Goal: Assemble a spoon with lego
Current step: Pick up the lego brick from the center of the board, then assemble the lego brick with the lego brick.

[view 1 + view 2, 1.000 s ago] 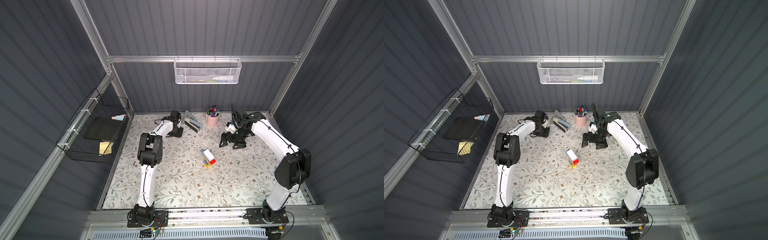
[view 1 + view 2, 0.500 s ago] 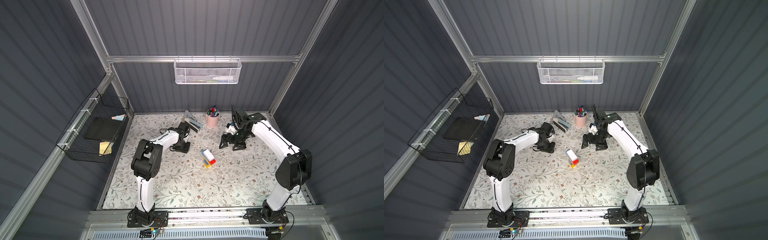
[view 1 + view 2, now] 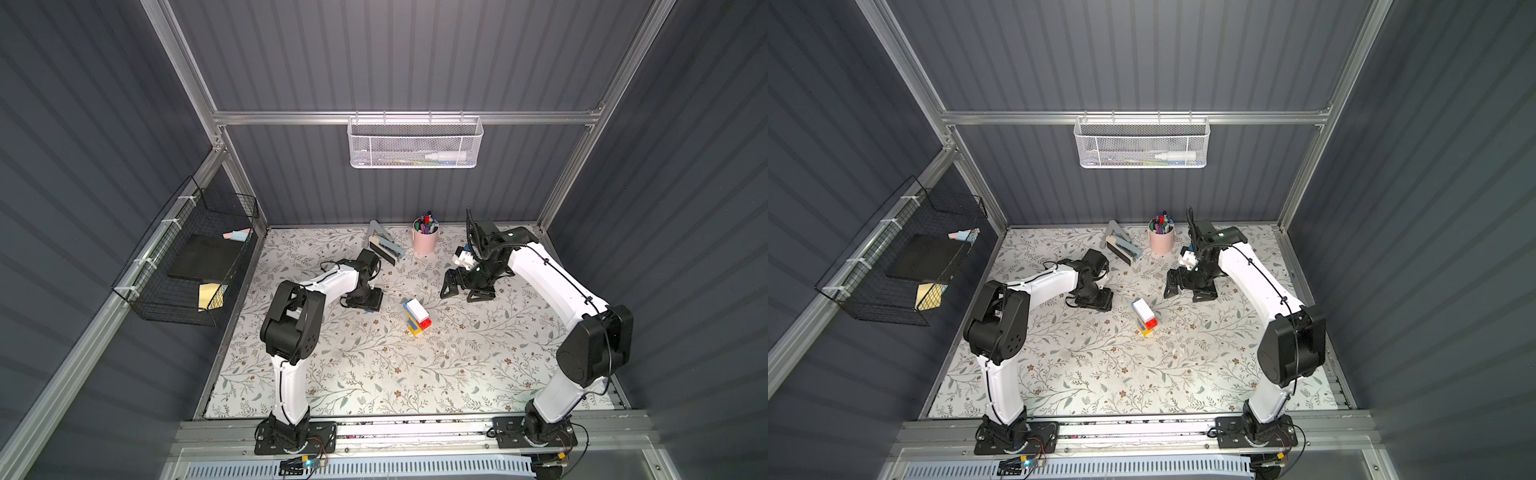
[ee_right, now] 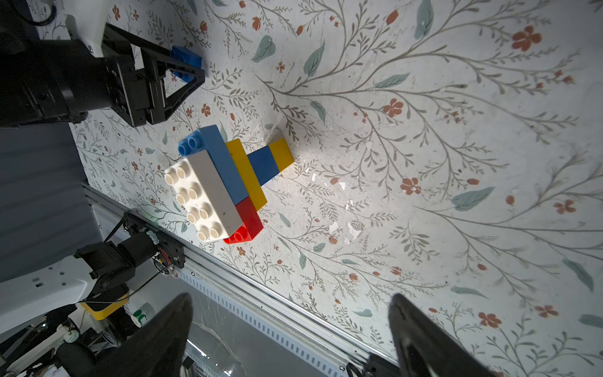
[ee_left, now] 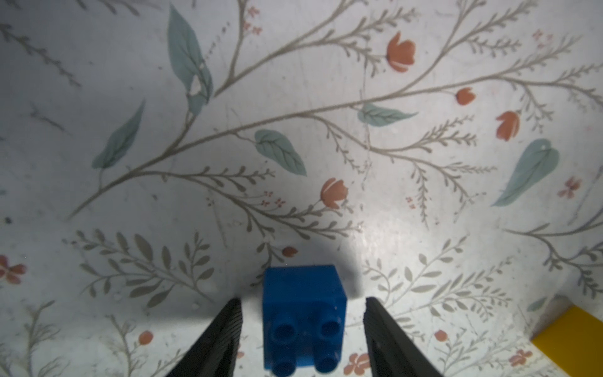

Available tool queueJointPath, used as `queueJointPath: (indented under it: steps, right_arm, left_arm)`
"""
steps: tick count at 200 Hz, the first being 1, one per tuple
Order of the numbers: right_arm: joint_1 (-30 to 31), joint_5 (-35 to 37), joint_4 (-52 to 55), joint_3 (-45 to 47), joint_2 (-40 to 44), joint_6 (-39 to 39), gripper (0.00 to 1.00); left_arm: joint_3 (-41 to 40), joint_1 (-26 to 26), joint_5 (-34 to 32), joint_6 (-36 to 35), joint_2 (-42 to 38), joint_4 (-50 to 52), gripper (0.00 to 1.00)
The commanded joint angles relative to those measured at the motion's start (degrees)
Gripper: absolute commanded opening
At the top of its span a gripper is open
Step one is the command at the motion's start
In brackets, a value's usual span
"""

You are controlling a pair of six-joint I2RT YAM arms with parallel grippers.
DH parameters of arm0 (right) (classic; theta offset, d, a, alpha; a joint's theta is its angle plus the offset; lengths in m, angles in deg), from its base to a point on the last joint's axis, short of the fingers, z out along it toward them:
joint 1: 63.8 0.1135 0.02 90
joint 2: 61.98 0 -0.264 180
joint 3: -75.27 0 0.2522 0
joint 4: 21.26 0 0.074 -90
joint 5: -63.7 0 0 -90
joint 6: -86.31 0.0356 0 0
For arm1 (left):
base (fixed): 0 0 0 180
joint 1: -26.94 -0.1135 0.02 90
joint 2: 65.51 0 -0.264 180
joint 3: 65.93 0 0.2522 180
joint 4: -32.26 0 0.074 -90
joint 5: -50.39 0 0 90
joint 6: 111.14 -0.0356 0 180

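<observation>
Enclosure: dark grey ribbed walls on an aluminium frame. A white mesh basket (image 3: 415,143) hangs on the back wall and a black wire basket (image 3: 187,266) on the side wall.
Bench: the bench (image 3: 374,365) has a pale cover printed with leaves and small red flowers. A pink cup (image 3: 424,243) of pens stands near its back edge.
Spoon: the spoon (image 4: 225,176) lies on the bench near the middle, between the two arms and touching neither, as both top views show. A long white brick sits at the wide end against a light blue one, with red below them. A yellow cross-piece follows, then a narrow stem of dark blue ending in yellow.
Loose brick: a single blue brick (image 5: 303,313) rests on the bench upright, studs turned toward the left wrist camera. It is well apart from the spoon, on the left arm's side.
Left claw: the left claw (image 3: 367,300) is low over the bench, its jaws parted to either side of the blue brick. Bare bench shows between each pad and the brick, so nothing is gripped.
Right claw: the right claw (image 4: 291,298) is held above the bench beyond the spoon, toward the back. Its jaws are spread wide and empty.
</observation>
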Motion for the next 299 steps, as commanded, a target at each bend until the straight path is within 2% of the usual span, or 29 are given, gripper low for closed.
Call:
queueJointPath:
  steps: [1, 42, 79, 105, 150, 188, 222, 248, 269, 299]
  right_arm:
    - [-0.26, -0.52, 0.35, 0.96, 1.45, -0.58, 0.94]
    - [-0.27, -0.28, -0.03, 1.84, 1.93, -0.43, 0.94]
    - [-0.26, -0.61, -0.34, 2.13, 1.58, -0.39, 0.93]
    - [-0.26, -0.13, -0.19, 2.37, 1.83, -0.68, 0.93]
    - [-0.26, -0.71, -1.14, 3.27, 2.17, -0.63, 0.93]
    - [-0.42, -0.52, -1.30, 3.65, 2.02, -0.76, 0.93]
    - [-1.01, -0.47, -1.33, 3.60, 2.19, -0.36, 0.93]
    - [-2.16, 0.22, -0.91, 3.74, 2.11, 0.35, 0.93]
    - [-3.74, 0.69, -0.35, 3.96, 2.04, 1.39, 0.93]
    - [-5.15, -0.65, -0.39, 4.83, 2.04, 1.53, 0.93]
  left_arm:
    - [1.94, -0.30, -0.70, 0.52, 0.92, 1.30, 0.57]
    - [2.68, -0.31, -2.20, -0.81, 1.07, 2.13, 0.48]
    - [4.51, -0.30, -3.52, -1.20, 1.08, 3.49, 0.34]
    - [6.13, -0.28, -2.45, -0.56, -1.25, 6.27, 0.29]
    - [6.62, 0.46, 0.13, 0.33, -7.18, 12.19, 0.28]
    - [9.27, 3.23, 0.91, 1.07, -8.71, 17.44, 0.28]
    - [15.11, 6.10, 2.84, 2.86, -9.60, 23.27, 0.28]
    - [22.22, 9.74, 1.44, 4.39, -9.03, 30.83, 0.28]
    - [24.50, 12.36, 1.73, 7.38, -10.52, 33.25, 0.27]
    - [31.53, 17.38, -2.77, 9.53, -9.97, 38.49, 0.27]
